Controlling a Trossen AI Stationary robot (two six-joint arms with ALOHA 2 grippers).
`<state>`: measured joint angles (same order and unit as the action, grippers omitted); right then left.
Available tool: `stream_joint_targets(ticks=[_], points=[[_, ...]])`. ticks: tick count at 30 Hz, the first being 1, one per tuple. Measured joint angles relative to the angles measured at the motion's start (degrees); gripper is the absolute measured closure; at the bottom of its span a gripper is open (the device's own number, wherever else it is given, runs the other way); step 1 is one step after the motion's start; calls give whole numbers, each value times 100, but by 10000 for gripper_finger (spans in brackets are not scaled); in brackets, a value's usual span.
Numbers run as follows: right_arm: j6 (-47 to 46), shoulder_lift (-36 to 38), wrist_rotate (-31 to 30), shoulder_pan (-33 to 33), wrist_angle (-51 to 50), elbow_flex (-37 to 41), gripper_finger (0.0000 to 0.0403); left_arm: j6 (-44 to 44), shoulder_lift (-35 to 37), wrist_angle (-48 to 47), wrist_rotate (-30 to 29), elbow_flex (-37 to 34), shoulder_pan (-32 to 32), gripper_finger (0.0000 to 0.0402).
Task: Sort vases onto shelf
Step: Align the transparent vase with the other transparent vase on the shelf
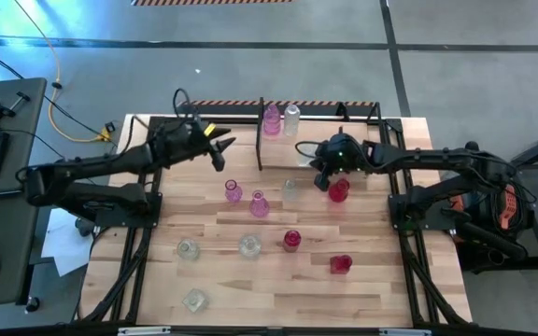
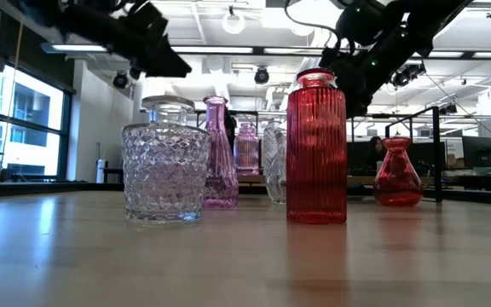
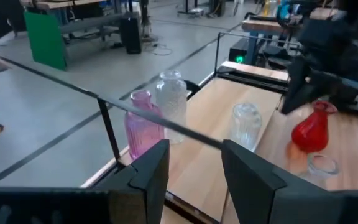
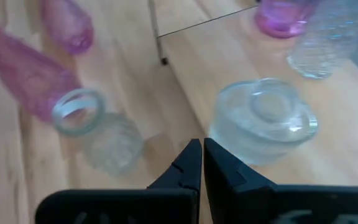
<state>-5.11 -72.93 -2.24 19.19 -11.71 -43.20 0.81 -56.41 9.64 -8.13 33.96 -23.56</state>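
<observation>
The shelf (image 1: 362, 140) stands at the table's far middle. A pink vase (image 1: 271, 119) and a clear vase (image 1: 292, 117) stand on it at its left end. A third clear vase (image 4: 263, 121) stands on its board right under my right gripper (image 4: 202, 158), which is shut and clear of it. My left gripper (image 1: 220, 149) hovers open just left of the shelf, with nothing between its fingers (image 3: 154, 168). On the table stand two pink vases (image 1: 233, 191) (image 1: 259, 204), a clear one (image 1: 290, 189) and a red bulb-shaped one (image 1: 338, 189).
Nearer the front stand more vases: clear ones (image 1: 188, 249) (image 1: 249, 245) (image 1: 194, 300) and red ones (image 1: 291, 240) (image 1: 341, 264). The shelf's thin black frame (image 3: 107, 134) rises between my left gripper and the vases on it.
</observation>
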Motion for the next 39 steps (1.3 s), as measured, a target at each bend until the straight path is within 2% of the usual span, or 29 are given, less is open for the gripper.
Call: stream_joint_targets(ticks=[6,15,27,31,36,39], points=[[-394,-67,577,359,39,0,403,-27,127,120,3,-328,12,261],[-804,-517,547,542,306,-33,403,-42,149,245,50,-328,125,261],[-539,-1539,572,541,254,-863,403,-208,217,417,125,-328,198,261],[-496,-1689,574,538,-154,-1141,403,-254,216,419,318,-327,200,261],[-535,-1523,550,312,-1073,-1396,403,-252,215,398,347,-327,203,261],[-635,-1362,184,162,-1310,-1485,403,-243,215,349,360,-327,248,261]])
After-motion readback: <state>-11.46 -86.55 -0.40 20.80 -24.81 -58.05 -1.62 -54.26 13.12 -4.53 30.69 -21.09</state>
